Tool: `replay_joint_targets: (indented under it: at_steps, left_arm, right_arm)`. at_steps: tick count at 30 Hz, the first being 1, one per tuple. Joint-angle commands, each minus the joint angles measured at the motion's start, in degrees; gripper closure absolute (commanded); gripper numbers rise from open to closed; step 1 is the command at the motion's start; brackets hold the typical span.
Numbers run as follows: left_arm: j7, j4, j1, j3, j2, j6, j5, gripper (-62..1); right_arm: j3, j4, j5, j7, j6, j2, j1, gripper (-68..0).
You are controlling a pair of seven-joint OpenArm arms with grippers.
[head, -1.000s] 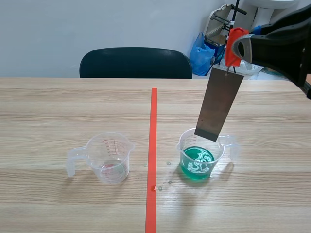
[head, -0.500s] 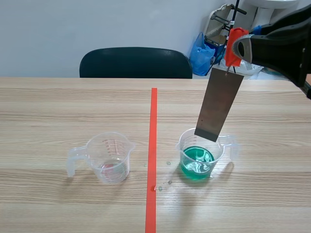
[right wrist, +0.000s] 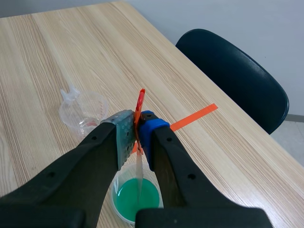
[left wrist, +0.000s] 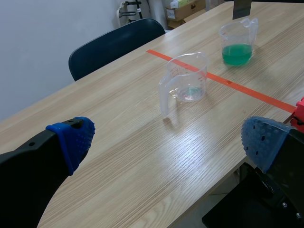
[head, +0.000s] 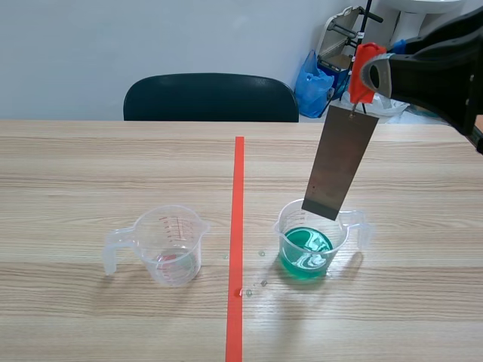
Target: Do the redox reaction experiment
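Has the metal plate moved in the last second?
No. The metal plate hangs unchanged, its lower edge still overlapping the rim of the green beaker.

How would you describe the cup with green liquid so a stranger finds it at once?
Start at the orange-red tape line down the middle of the wooden table. A clear measuring cup stands on each side; take the right-hand cup, below the hanging grey metal plate. Only it holds green liquid.

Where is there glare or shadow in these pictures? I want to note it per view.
Scene view: white glints on the green liquid; a soft shadow lies beside its beaker. Left wrist view: a pale sheen on the table near the clear cup. Right wrist view: no strong glare.
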Motion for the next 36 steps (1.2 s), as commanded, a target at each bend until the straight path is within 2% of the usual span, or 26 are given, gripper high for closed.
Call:
replay_joint_targets:
  at_steps: [1,36]
  left_arm:
    - [-1.27,0.31,0.07,-0.22,0.44,-0.15,-0.39,-62.3]
    - [-2.54,0.31,0.07,-0.22,0.44,-0.15,-0.39,-62.3]
  right_arm:
    - [0.46,0.85,0.63,1.05,0.44,0.44,0.96,-0.8]
    - [0.46,0.85,0.63,1.05,0.44,0.44,0.96,-0.8]
